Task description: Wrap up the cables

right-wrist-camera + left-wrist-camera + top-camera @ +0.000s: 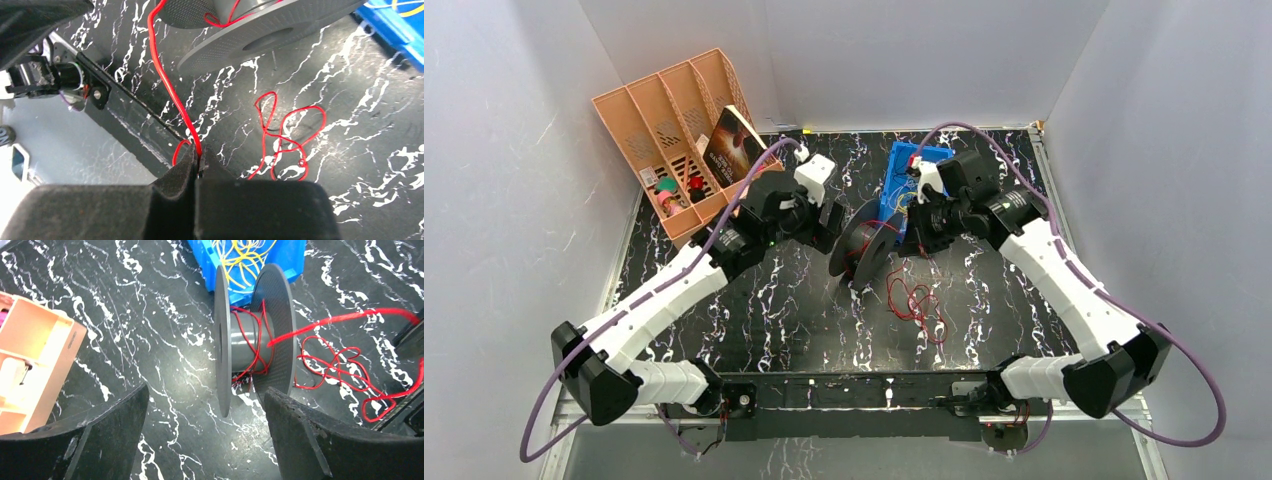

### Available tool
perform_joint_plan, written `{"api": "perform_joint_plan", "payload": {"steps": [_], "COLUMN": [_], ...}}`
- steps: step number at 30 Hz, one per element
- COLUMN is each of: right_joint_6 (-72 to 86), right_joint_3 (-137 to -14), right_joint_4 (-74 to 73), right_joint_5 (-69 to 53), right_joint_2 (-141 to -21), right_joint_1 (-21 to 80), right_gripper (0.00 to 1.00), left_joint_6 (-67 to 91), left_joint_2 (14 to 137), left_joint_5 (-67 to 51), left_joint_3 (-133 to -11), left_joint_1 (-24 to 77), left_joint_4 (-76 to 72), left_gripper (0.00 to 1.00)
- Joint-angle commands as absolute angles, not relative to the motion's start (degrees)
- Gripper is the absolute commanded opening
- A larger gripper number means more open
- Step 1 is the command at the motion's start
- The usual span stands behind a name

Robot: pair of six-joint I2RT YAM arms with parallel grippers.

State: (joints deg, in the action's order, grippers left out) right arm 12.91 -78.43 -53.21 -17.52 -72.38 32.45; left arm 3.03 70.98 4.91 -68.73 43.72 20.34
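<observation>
The red cable point(170, 85) is thread-thin, limp and light, so it is likely to snag or slip rather than resist. A few turns sit on the black spool point(250, 340), and the slack lies looped on the table point(774, 320) beside the spool's right flange. The right gripper point(199, 152), pressed together, pinches the strand running from the spool, which looks a sensible hold. The left gripper point(206, 405) hangs spread wide before the spool, empty.

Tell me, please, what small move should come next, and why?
Probably the left gripper, open and clear of the spool, should close on it to steady it: the right gripper pinches the red cable leading to the core, few turns are wound, and loops lie loose on the table.
</observation>
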Motion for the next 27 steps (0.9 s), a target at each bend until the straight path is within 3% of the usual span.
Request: {"api": "perform_joint_plan", "payload": {"steps": [1, 12, 27], "right_joint_6": [12.4, 13.2, 13.9], "right_joint_3": [-82.0, -87.2, -86.7], "right_joint_4": [-55.4, -57.5, -58.3], "right_joint_5": [-25.1, -32.3, -36.0], "right_joint_2": [-75.2, -83.6, -87.9], "right_joint_1": [31.6, 27.6, 26.9], "right_gripper": [0.0, 0.0, 0.0], "left_joint_6": [0.6, -1.3, -3.8], "left_joint_2": [73.4, 78.1, 83.9], "left_joint_5": [-6.9, -20.2, -21.3], "left_joint_3": [-73.4, -74.2, -75.4], "left_joint_1": [41.2, 35.3, 35.3], "left_joint_4": [21.8, 18.6, 18.6], "left_gripper": [0.85, 0.86, 0.85]}}
